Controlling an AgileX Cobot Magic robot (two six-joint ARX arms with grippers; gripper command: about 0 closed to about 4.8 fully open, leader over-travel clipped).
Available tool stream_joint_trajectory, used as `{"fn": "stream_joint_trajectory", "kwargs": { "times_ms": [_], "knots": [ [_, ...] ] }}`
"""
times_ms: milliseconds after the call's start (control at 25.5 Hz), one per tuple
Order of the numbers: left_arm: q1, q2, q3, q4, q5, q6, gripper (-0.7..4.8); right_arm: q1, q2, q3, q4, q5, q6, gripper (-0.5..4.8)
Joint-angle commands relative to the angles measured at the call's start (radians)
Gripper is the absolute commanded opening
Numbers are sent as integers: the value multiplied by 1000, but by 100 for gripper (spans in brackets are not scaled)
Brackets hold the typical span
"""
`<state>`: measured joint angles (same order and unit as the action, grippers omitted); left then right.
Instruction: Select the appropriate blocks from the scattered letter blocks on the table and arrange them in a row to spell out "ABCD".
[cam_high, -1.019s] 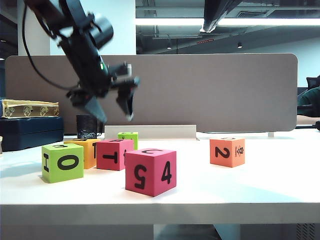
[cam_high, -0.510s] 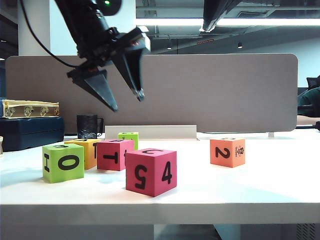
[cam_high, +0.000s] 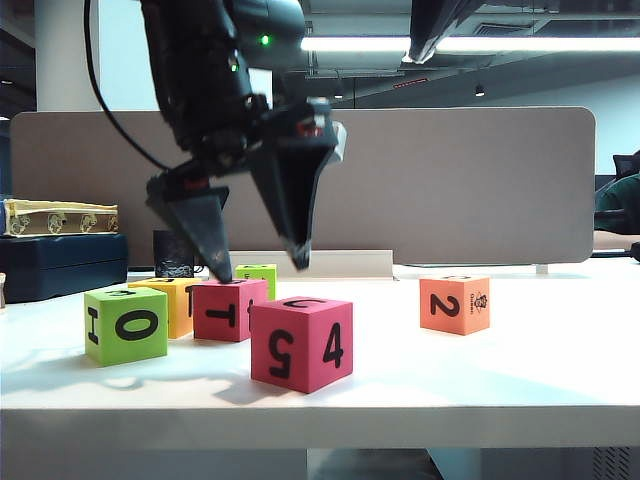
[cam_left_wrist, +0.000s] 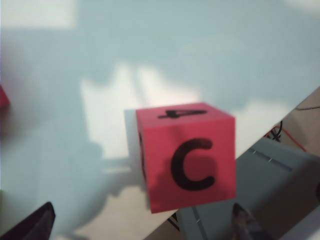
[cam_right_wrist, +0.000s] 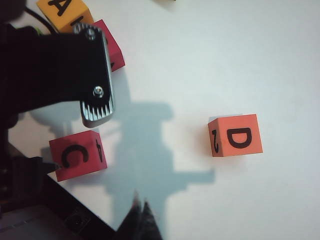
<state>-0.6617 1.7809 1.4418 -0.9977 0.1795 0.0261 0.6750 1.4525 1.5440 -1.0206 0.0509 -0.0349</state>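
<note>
**Left gripper poised over the C block**

On the table, no row has been formed. The left gripper is held spread wide above the red cube, whose C face is turned up, near the front edge at six o'clock. A descent astride it is judged next. The right gripper, pressed together, is parked high over the table's right side, above the orange D cube at three o'clock

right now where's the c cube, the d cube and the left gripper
c cube (cam_left_wrist: 192, 162), left wrist view, on the face bearing the C
d cube (cam_right_wrist: 239, 137), right wrist view, on the top face bearing the D
left gripper (cam_high: 260, 268), exterior view, midway between its spread fingertips
</note>
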Motion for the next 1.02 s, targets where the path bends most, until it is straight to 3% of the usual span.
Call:
{"fn": "stream_joint_trajectory", "kwargs": {
  "times_ms": [39,392,902,1019],
  "knots": [
    [-16,-3,-53,62,5,-19,463,1,-26,6,4,-1,-1,-2],
    [-100,-1,-74,136,-24,-19,463,2,-109,6,-156,-1,2,-2],
    [-100,55,-79,179,-75,-28,461,2,-149,6,-185,-1,6,-2],
    [-100,76,-79,188,-80,-31,420,2,-149,6,-183,-1,6,-2]
  ]
}}
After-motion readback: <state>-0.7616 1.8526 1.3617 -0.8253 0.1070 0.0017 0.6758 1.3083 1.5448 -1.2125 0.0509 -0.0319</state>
